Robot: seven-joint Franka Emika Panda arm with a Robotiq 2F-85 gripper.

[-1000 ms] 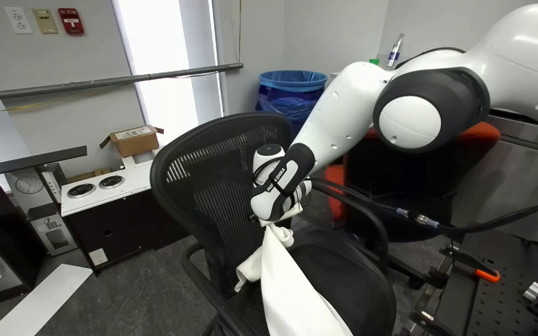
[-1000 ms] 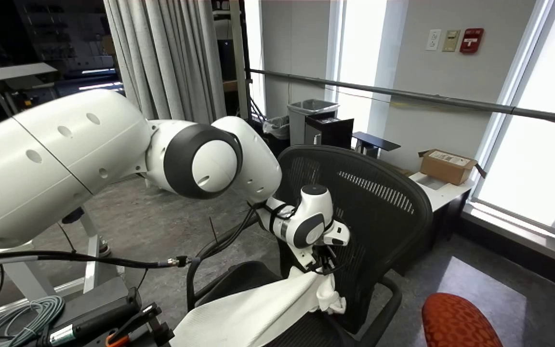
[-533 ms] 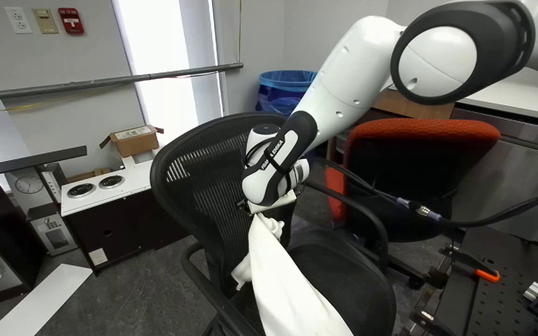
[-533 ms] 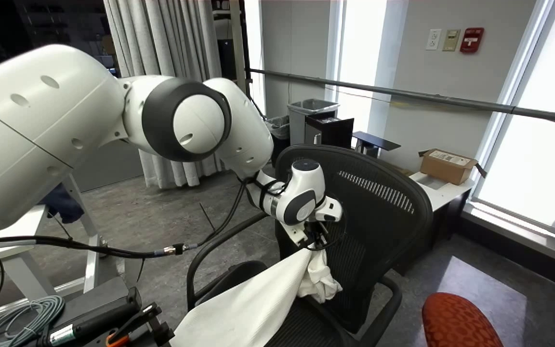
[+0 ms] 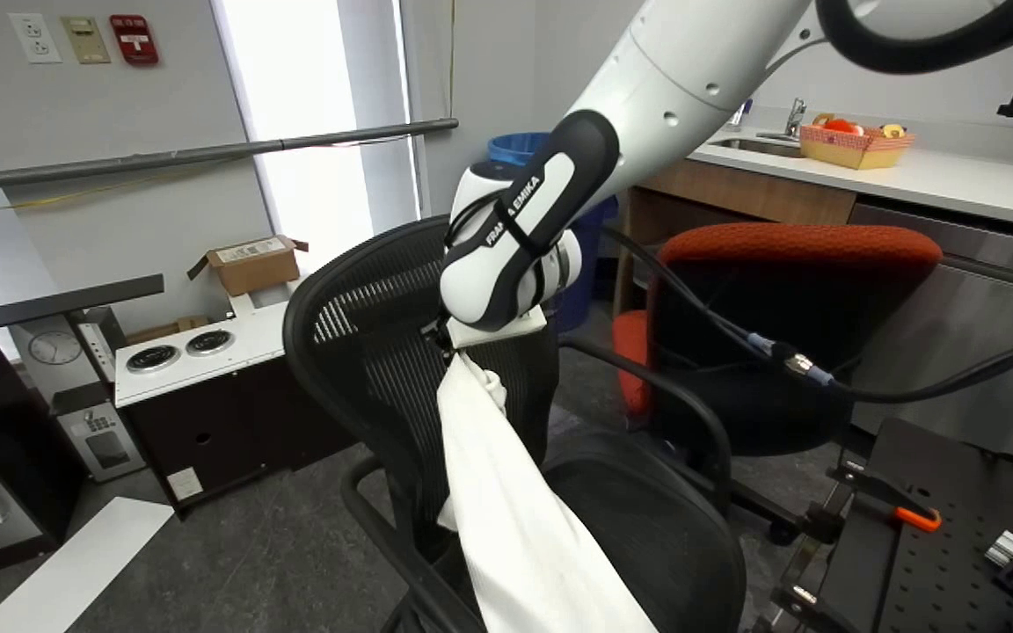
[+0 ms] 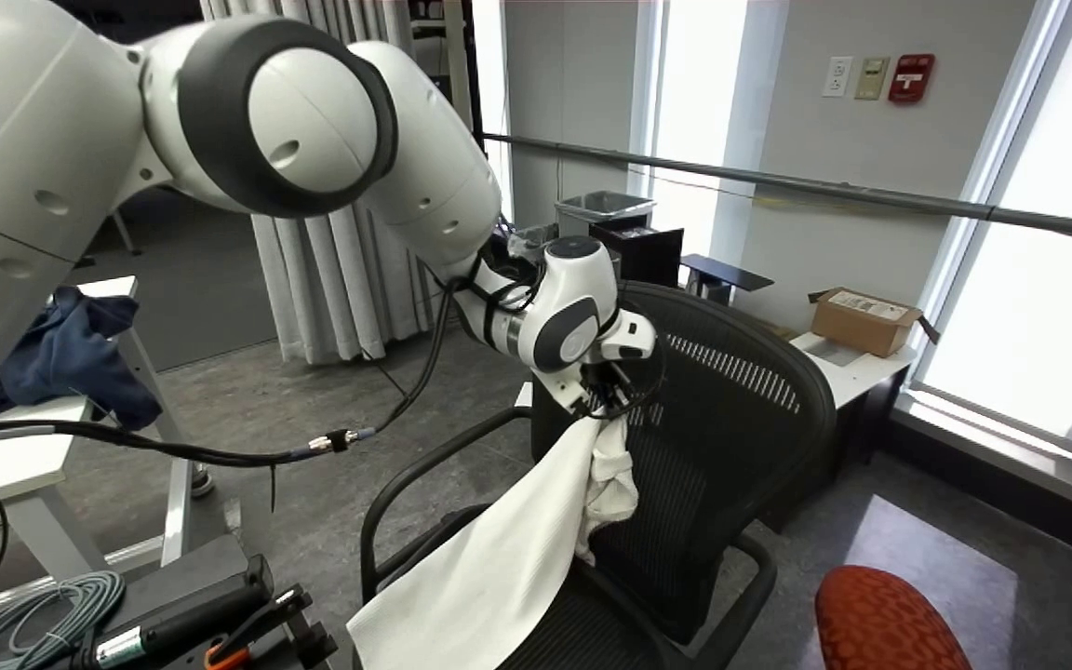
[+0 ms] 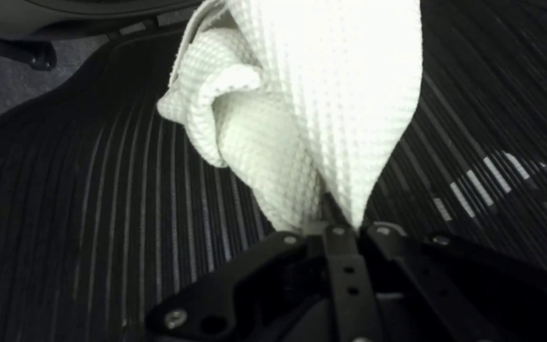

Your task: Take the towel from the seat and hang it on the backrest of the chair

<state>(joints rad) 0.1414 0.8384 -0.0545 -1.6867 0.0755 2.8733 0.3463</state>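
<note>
The white towel (image 5: 524, 527) hangs from my gripper and slants down across the black seat (image 5: 656, 519); it also shows in an exterior view (image 6: 480, 577). In the wrist view my gripper (image 7: 358, 230) is shut on a pinched corner of the towel (image 7: 349, 85), with a bunched fold beside it. In an exterior view my gripper (image 6: 601, 409) is in front of the black mesh backrest (image 6: 741, 447), below its rounded top. The black chair (image 5: 691, 400) stands upright with armrests on both sides. The fingertips are partly hidden by the wrist in both exterior views.
An orange-red chair (image 5: 797, 242) stands behind the black chair. A dark perforated cart (image 5: 955, 519) is near the seat's front. A white-topped play stove (image 5: 225, 343) with a cardboard box (image 5: 253, 264) is behind the backrest. A thick cable (image 6: 220, 454) hangs from the arm.
My gripper has risen along the front of the backrest, pulling the towel up with it. The towel's bunched part has lifted off the seat area, and the lower part is stretched more upright.
</note>
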